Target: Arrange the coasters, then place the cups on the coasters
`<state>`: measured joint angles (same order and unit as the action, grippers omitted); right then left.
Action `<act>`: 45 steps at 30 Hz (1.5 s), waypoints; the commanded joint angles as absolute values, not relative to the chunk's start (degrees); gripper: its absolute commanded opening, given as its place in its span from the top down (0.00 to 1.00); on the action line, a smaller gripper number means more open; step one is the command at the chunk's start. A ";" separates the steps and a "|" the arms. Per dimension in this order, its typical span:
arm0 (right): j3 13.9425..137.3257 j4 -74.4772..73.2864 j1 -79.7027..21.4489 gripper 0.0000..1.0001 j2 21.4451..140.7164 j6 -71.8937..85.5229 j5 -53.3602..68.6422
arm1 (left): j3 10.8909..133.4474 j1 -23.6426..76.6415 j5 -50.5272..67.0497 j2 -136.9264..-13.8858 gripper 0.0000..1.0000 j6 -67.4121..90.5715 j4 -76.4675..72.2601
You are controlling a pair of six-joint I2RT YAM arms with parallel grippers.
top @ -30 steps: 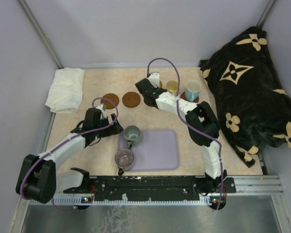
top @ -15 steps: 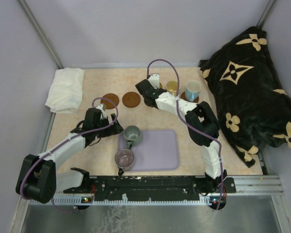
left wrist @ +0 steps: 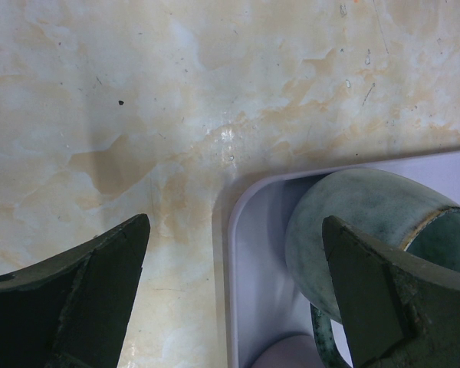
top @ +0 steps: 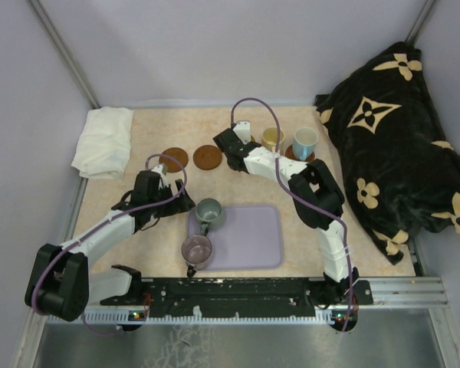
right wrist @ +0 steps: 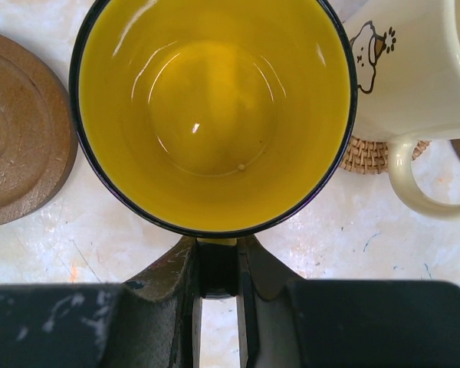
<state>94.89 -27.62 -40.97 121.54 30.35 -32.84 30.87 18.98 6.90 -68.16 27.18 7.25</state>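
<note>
Yellow glaze fills the upper centre of my right wrist view, where my right gripper is clamped on the handle of the orange-yellow cup. A brown coaster lies just beside the cup at the left edge, but I judge the move goes downward. My left gripper gapes empty beside the grey-green cup.

Orange-yellow glazed ceramic mug right in front of the right gripper is super glossy inside, with a shiny dark rim. Round brown wooden coaster to its left looks matt, with turned rings. Cream ceramic mug to the right is smooth, over a rough tan woven wicker mat. By the left gripper, the lavender plastic-looking tray is smooth satin, and the grey-green ceramic mug has a mottled glaze.
</note>
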 commanded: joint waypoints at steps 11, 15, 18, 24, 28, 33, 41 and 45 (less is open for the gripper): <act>98.79 -22.39 -40.68 1.00 120.93 28.17 -34.56 | 31.11 19.16 6.38 -68.66 0.00 26.87 6.41; 98.62 -22.08 -40.69 1.00 121.10 28.18 -34.00 | 31.03 19.15 6.37 -68.66 0.00 26.89 6.39; 98.33 -21.85 -40.69 1.00 121.50 28.04 -33.36 | 31.03 19.16 6.42 -68.72 0.00 26.90 6.46; 97.75 -21.76 -40.69 0.86 121.58 28.45 -32.46 | 31.07 19.16 6.17 -68.72 0.00 26.81 6.45; 96.93 -21.87 -40.67 0.77 121.14 29.11 -32.65 | 31.02 19.16 6.10 -68.86 0.00 26.85 6.51; 95.63 -21.61 -40.70 0.74 120.52 29.76 -32.91 | 31.02 19.16 6.22 -68.99 0.00 26.81 6.51; 95.54 -21.87 -40.69 0.46 120.46 29.98 -33.13 | 30.85 19.14 6.36 -68.93 0.00 26.76 6.57; 95.45 -22.05 -40.69 0.39 120.00 30.04 -33.39 | 30.92 19.16 6.33 -68.90 0.00 26.72 6.57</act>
<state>94.91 -23.51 -40.97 121.91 29.71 -31.83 30.87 18.98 6.48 -68.71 27.16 7.27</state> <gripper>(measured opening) 0.593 0.997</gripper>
